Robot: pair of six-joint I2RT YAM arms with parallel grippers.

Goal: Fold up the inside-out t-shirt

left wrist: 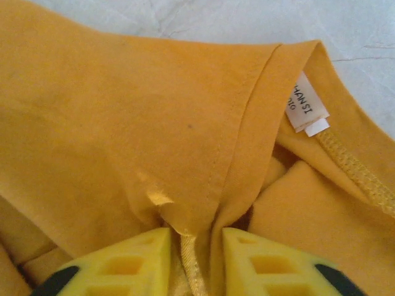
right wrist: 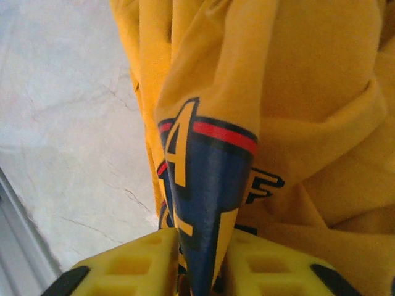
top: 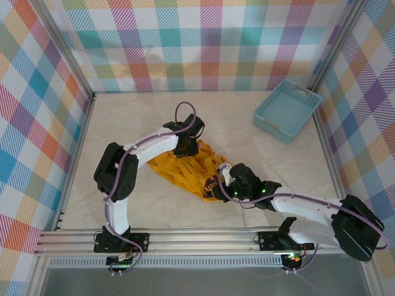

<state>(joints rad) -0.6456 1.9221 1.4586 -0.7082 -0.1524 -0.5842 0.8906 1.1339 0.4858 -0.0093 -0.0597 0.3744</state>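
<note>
From above: one shirt [top: 185, 176] lies bunched on the surface [top: 136, 123], between two tools. The left tool [top: 187, 153] sits at the heap's far edge and the right tool [top: 223, 177] at its near right corner. They are probably set on opposite ends so that the cloth can be drawn out flat before any fold. One basket [top: 271, 126] stands well beyond the right tool, towards the far right corner, apart from the shirt and with nothing to be seen in it.

Left wrist: the left tool [left wrist: 197, 237] is closing on a gathered ridge of shirt [left wrist: 123, 123] that rises between its two fingers. Ahead of the tool a stitched hem runs away from it. One white label [left wrist: 305, 108] lies ahead and to the right, beside a ribbed seam. That looks like the neckband, so I judge the grip to be near the collar, a sensible handle for opening the garment. Bare surface [left wrist: 247, 18] shows beyond the cloth.

Right wrist: the right tool [right wrist: 202, 237] is opening around one standing fold of shirt [right wrist: 308, 92], which fills the gap and touches both fingers. The fold carries one dark print [right wrist: 210, 172] with a red band and yellow lettering. More cloth heaps to the tool's right, and bare surface [right wrist: 62, 123] lies to its left.

The folding itself is not yet begun.
</note>
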